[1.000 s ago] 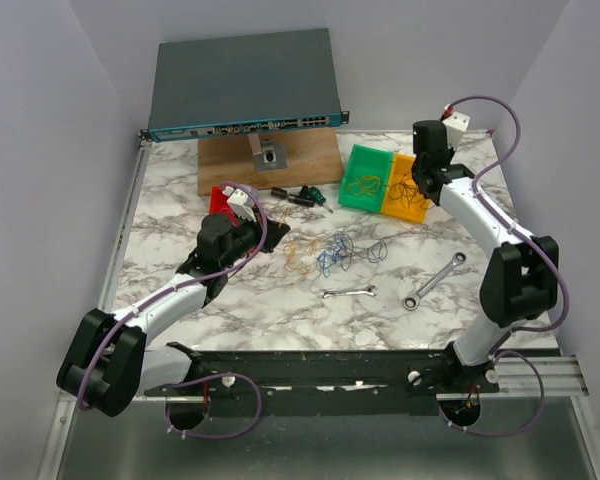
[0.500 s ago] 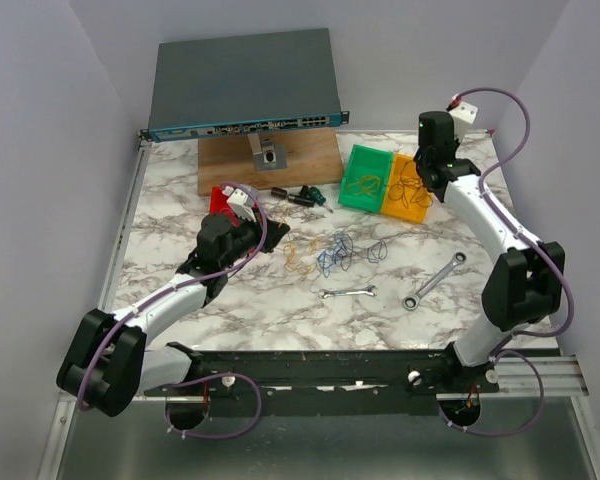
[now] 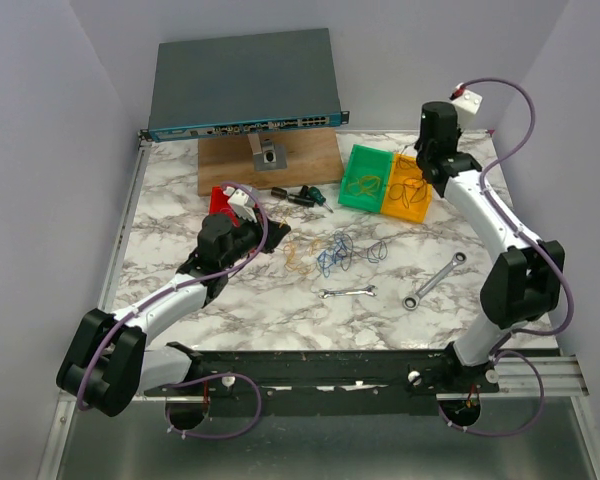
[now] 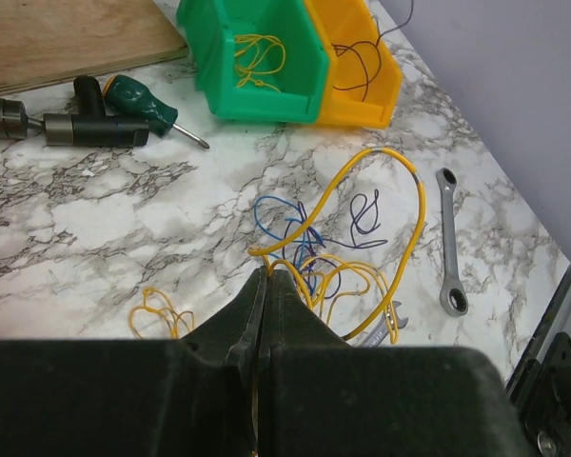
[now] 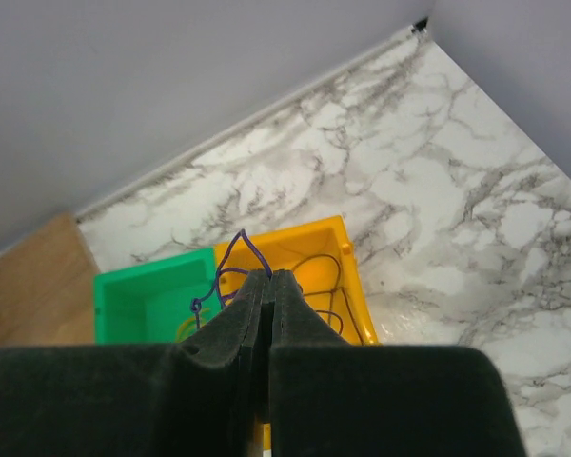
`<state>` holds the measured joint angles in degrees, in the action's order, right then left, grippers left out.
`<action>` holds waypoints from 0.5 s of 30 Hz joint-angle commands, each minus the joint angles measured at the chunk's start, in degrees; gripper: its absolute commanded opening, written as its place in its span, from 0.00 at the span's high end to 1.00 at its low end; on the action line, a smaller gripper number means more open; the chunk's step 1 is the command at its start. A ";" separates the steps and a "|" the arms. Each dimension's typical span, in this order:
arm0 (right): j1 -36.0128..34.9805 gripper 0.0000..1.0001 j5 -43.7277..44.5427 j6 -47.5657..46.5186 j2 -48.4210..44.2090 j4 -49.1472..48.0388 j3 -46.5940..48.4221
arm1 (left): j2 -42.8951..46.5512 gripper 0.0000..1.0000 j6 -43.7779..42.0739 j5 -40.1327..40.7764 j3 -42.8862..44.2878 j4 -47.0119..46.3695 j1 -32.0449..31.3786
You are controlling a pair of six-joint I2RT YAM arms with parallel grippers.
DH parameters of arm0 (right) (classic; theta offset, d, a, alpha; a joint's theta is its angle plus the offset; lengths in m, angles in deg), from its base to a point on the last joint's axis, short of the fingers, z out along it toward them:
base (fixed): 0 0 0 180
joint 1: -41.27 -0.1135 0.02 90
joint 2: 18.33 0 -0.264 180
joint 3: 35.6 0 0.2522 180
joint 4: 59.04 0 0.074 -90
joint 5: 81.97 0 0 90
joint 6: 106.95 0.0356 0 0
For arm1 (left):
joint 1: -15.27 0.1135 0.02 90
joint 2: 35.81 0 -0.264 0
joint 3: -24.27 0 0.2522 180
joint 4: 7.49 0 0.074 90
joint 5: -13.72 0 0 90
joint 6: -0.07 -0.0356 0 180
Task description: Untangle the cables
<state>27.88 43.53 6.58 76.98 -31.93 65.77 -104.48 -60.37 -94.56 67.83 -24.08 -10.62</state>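
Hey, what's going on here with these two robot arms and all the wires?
Two arms are sorting a tangle of thin cables. The left gripper is shut on a yellow cable whose loop arches over the pile of blue and yellow cables on the table. The right gripper is shut on a purple cable above the yellow bin, beside the green bin.

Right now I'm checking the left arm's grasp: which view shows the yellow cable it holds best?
The left wrist view: the yellow cable arcs in a wide, clear loop from the shut left gripper. The top view gives only faint thin loops beside that gripper; the right wrist view misses it.
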 commanded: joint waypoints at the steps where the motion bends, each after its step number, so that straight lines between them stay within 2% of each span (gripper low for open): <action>1: 0.79 0.99 4.65 0.84 3.84 -4.80 -6.13 | 0.61 1.00 -1.00 -1.05 0.34 -0.50 -0.29; 8: 2.10 0.99 5.76 3.62 9.91 -5.93 -10.36 | 0.99 1.00 -1.35 -0.79 0.25 -0.32 -0.30; 10: 2.05 0.99 2.94 3.07 12.71 -7.14 -10.69 | 1.04 1.00 -1.35 -0.92 0.33 -0.24 -0.30; 15: 2.05 0.99 -1.65 3.69 22.92 -1.53 -4.32 | 0.74 1.00 -1.52 -0.97 0.52 -0.02 -0.30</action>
<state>29.76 45.24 8.83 93.00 -36.11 56.94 -104.48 -60.96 -94.56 67.83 -24.05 -10.73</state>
